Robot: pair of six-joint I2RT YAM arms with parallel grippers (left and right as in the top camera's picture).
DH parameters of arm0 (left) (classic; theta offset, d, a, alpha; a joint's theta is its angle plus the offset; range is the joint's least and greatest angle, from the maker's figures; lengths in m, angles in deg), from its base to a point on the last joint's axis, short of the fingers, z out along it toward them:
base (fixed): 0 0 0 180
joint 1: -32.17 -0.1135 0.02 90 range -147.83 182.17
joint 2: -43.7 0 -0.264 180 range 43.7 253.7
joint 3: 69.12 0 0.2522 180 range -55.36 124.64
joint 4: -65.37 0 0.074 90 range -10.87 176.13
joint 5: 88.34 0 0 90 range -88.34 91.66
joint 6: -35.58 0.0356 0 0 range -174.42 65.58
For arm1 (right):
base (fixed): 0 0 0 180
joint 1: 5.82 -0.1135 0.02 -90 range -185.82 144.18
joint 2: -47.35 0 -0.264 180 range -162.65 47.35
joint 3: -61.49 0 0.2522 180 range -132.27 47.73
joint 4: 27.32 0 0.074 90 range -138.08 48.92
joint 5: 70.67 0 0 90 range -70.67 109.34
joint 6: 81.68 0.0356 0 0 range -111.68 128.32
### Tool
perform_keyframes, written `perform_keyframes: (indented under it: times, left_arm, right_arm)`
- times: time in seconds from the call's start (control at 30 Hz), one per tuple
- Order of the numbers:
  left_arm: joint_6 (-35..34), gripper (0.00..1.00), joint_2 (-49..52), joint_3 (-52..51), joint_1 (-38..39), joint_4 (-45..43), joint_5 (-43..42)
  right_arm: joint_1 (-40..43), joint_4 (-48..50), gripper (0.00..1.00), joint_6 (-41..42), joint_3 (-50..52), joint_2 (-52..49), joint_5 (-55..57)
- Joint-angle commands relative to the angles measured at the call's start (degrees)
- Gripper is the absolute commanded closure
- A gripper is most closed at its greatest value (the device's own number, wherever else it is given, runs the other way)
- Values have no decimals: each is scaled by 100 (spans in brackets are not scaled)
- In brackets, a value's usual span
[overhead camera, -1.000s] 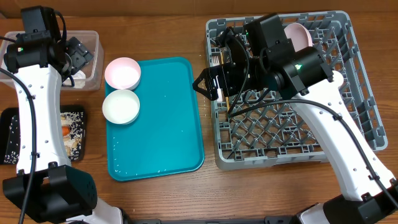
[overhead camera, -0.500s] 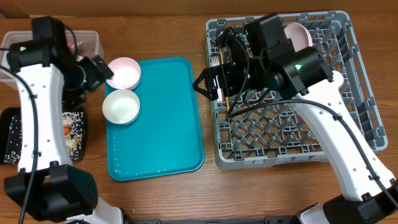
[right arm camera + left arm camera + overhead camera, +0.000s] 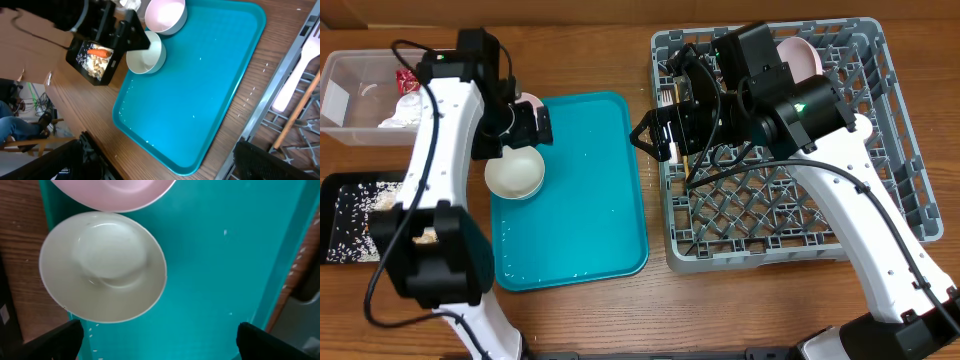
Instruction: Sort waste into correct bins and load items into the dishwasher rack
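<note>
Left hand (image 3: 528, 126) is over the top-left corner of the teal tray (image 3: 590, 210), fingers spread wide and gripping nothing. On its wrist cam the two fingertips (image 3: 55, 340) sit in the bottom corners of the frame with bare tray between them. The white bowl (image 3: 102, 265) lies up and left of that gap, upright and empty, not between the fingers. The pink bowl (image 3: 115, 190) is just past it at the top edge; I can't tell whether the rims touch or only nearly touch. Overhead, the arm covers most of the pink bowl, and the white bowl shows just below the hand at the tray's left rim. The hand is several centimetres above the bowls. Right hand (image 3: 643, 137) is open and empty too, hanging over the strip of worktop (image 3: 620, 310) between the tray and the left wall of the rack (image 3: 905, 190). Its wrist cam looks back across the tray, with both bowls at the far corner. White fork (image 3: 295, 80) and wooden stick (image 3: 300, 107) lie in the rack near its tray-side wall. A pinkish dish (image 3: 802, 55) stands at the rack's back. Clear tub (image 3: 365, 125) holds the red wrapper (image 3: 405, 80) and a crumpled napkin (image 3: 400, 112). Black tray (image 3: 335, 230) carries rice (image 3: 365, 195), and the carrot (image 3: 99, 52) is on it too.
</note>
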Motion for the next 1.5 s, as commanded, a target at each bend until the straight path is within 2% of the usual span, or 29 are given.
perform_keyframes:
  times: [0.0,0.2,0.3,0.5,0.73,0.9,1.07,1.27,1.37,1.4,1.47]
  left_arm:
    - [627,0,444,52,20,37,83]
    - [911,0,1005,52,48,37,44]
    - [927,4,1248,52,66,50,109]
    - [925,25,1419,46,116,28,267]
    - [896,28,1419,-52,452,-68,413]
    - [448,28,1419,-330,741,-313,1084]
    - [393,29,1419,-557,815,-448,1147]
    - [380,55,1419,-636,813,-455,1150]
    - [358,74,1419,-636,824,-420,1147]
    - [356,86,1419,-638,839,-396,1128]
    - [295,96,1414,-636,887,-354,1108]
  right_arm:
    - [4,13,0,-24,37,22,7]
    - [4,13,0,-24,37,22,7]
    - [4,13,0,-24,37,22,7]
    - [4,13,0,-24,37,22,7]
    - [4,13,0,-24,37,22,4]
    - [4,13,0,-24,37,22,7]
    - [4,13,0,-24,37,22,4]
    - [4,13,0,-24,37,22,7]
    - [4,13,0,-24,37,22,7]
    - [4,13,0,-24,37,22,7]
    - [4,13,0,-24,37,22,7]
